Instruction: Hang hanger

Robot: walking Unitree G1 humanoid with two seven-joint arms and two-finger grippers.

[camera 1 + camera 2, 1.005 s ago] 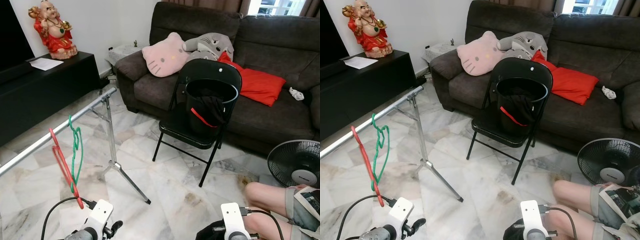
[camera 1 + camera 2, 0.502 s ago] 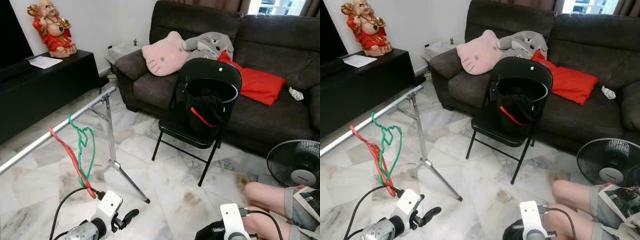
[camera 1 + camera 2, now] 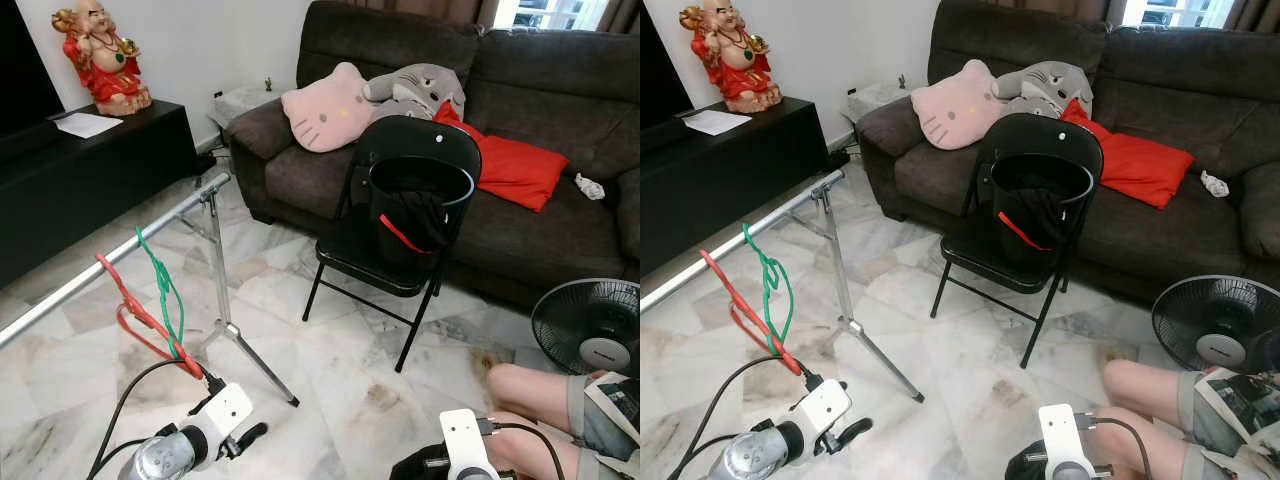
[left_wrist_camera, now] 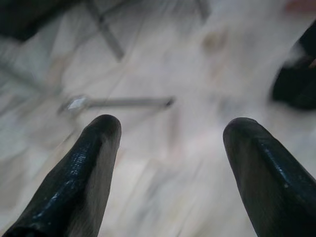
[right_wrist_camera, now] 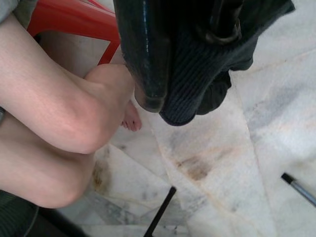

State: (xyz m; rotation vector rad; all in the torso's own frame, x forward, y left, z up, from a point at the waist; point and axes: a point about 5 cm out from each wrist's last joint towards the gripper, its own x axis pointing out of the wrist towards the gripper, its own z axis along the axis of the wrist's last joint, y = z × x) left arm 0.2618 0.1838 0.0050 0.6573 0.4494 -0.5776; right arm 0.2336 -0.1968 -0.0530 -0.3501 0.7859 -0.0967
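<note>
Hanging step, apparently after release. Two hangers sit on the rail (image 3: 110, 255) at the left of the frame: one red hanger (image 3: 140, 320) and one green hanger (image 3: 160, 290), both hooked over the bar and tilted. The left gripper (image 3: 250, 437) lies low at lower left, just below the red hanger's lower end; its jaws stand wide with only floor between them. The red hanger touches the arm. The right gripper (image 5: 168, 84) hangs at lower centre, holding a dark cloth (image 5: 212, 74).

Next move, as judged: draw the left arm clear without snagging the hangers.

Count: one chair (image 3: 400, 220), one bucket (image 3: 420, 215), one fan (image 3: 590, 325), one sofa (image 3: 560, 90), one seated person (image 3: 560, 410).
</note>
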